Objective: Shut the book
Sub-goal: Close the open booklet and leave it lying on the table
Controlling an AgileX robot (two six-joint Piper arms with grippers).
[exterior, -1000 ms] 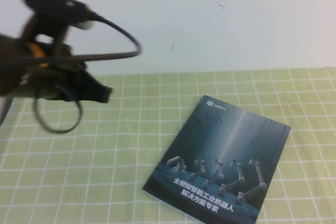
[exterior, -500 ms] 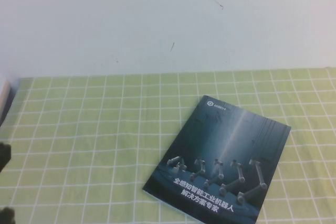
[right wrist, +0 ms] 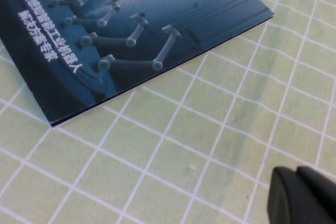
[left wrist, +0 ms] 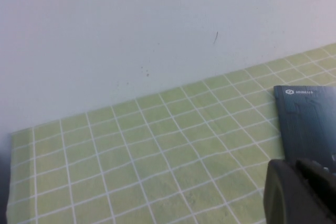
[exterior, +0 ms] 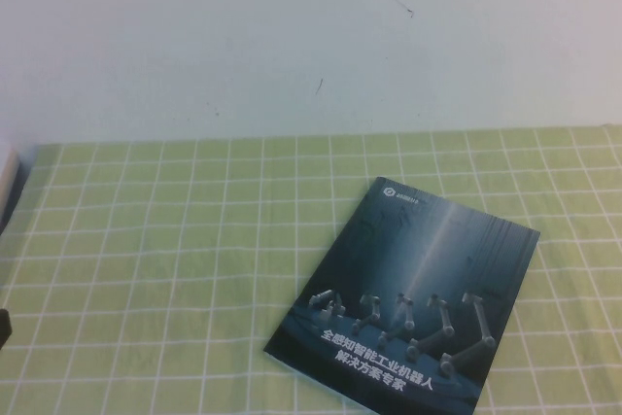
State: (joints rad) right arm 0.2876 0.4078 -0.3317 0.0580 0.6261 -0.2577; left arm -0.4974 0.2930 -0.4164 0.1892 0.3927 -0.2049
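Green checked cloth (exterior: 146,240) meets a pale wall (exterior: 292,36). The book (exterior: 408,298) lies shut, cover up, at five o'clock on the cloth. Left gripper (left wrist: 297,169) hangs at the far left, well away from the book, fingers pressed together; right gripper (right wrist: 297,174), likewise closed, hangs beside the book's edge.

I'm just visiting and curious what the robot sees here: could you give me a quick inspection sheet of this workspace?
Surface: green checked cloth, flat.
Job's things: book lying closed, cover up.
Clutter: nothing seen.
Grippers: left gripper shut, at the far left, well away from the book; right gripper shut, over the cloth beside the book; neither touches it.
Cables: nothing seen.
Surroundings: pale wall with faint marks.
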